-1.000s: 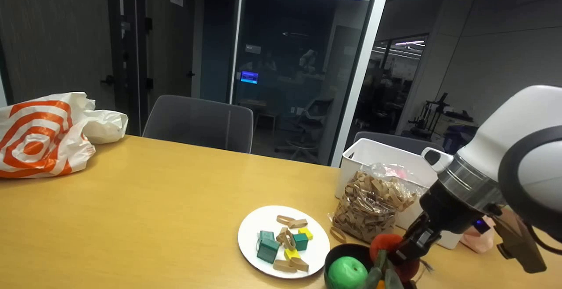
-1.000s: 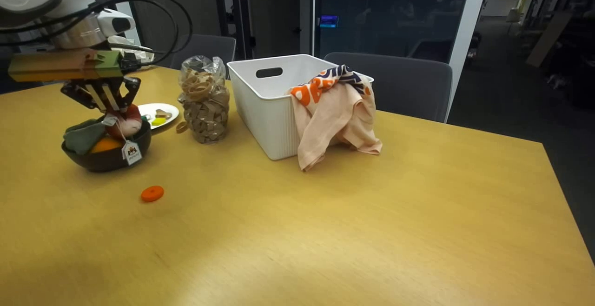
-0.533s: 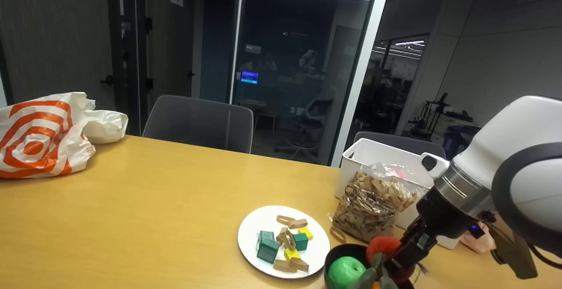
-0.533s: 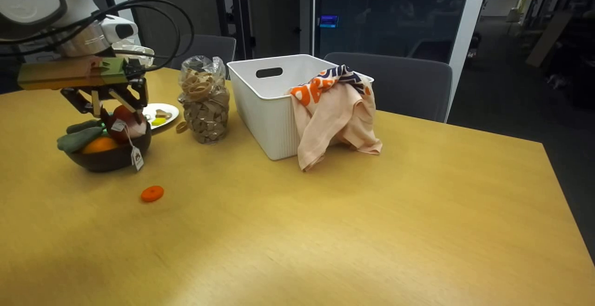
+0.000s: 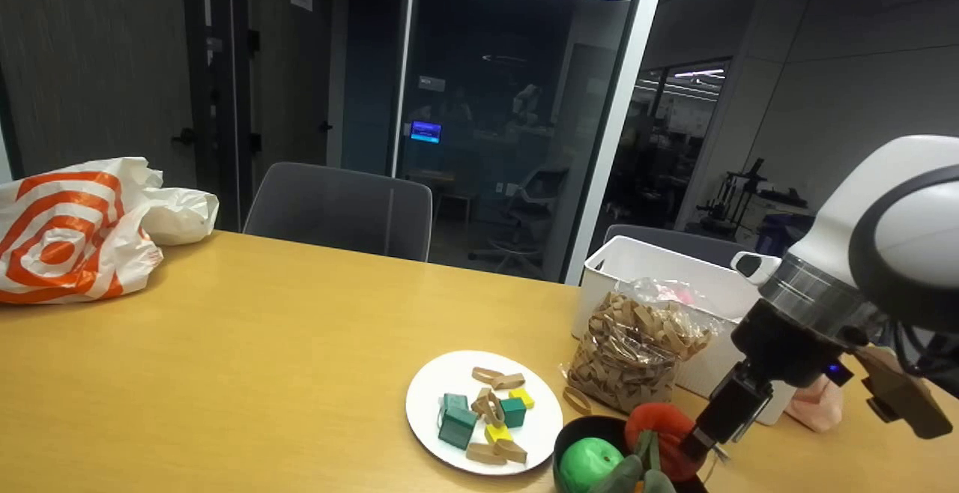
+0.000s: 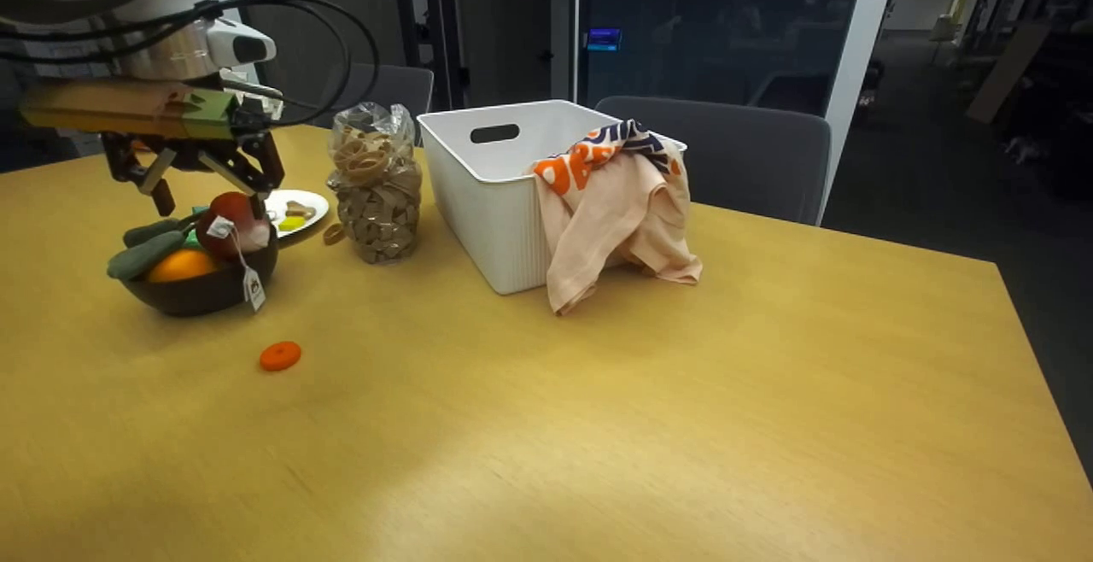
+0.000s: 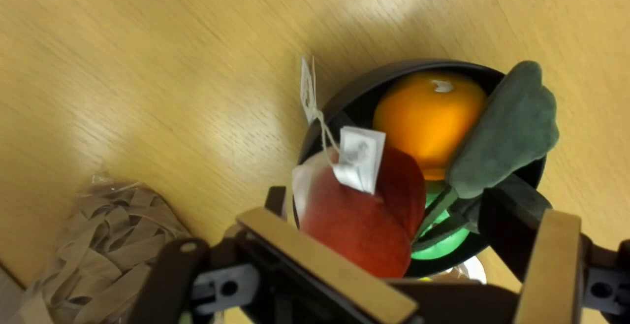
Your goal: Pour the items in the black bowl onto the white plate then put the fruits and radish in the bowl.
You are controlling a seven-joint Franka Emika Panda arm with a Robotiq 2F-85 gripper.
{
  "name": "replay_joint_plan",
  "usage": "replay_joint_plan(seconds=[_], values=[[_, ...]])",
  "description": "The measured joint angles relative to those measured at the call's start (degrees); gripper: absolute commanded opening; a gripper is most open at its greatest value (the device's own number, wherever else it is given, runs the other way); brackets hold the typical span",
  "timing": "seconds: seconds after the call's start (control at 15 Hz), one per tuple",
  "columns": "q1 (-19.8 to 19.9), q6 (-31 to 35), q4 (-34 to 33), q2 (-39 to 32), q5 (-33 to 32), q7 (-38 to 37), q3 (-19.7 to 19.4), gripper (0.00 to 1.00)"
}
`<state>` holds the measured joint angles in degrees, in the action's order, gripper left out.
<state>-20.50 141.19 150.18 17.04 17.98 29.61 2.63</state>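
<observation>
The black bowl (image 6: 201,295) stands upright on the table in both exterior views. In it lie the red radish (image 7: 354,215) with its white tip, paper tag and grey-green leaves (image 7: 507,132), an orange fruit (image 7: 428,117) and a green ball (image 5: 590,463). The leaves jut over the rim. My gripper (image 6: 211,201) is just above the bowl with its fingers spread around the radish, apart from it on at least one side; nothing is gripped. Beside the bowl, the white plate (image 5: 427,380) bears the items: teal blocks (image 5: 457,427), yellow pieces (image 5: 497,433) and brown loops (image 5: 487,407).
An orange disc (image 6: 280,355) lies on the table near the bowl. Behind stand a clear bag of brown loops (image 6: 376,203) and a white bin (image 6: 478,220) with a peach cloth (image 6: 615,229) over its edge. One loose loop (image 5: 577,401) rests beside the bag.
The jaws have spread apart and let go of the radish, which now rests in the bowl. After dipping slightly, the gripper has risen a little. The leaves shifted outward over the rim.
</observation>
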Motion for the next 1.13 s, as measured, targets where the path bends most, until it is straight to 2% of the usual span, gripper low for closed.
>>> replay_joint_plan(seconds=[0.27, 0.47, 0.93, 1.13], values=[[3.02, -6.25, -2.23, 0.87, 0.61, -1.97, -2.01, 1.00], [6.04, -7.02, -2.41, 0.76, -0.37, -6.38, -1.93, 1.00], [11.78, -7.02, -2.36, 0.64, -10.83, -22.58, 0.48, 1.00], [12.82, -7.27, -2.36, 0.66, -12.91, -26.02, 1.17, 1.00]])
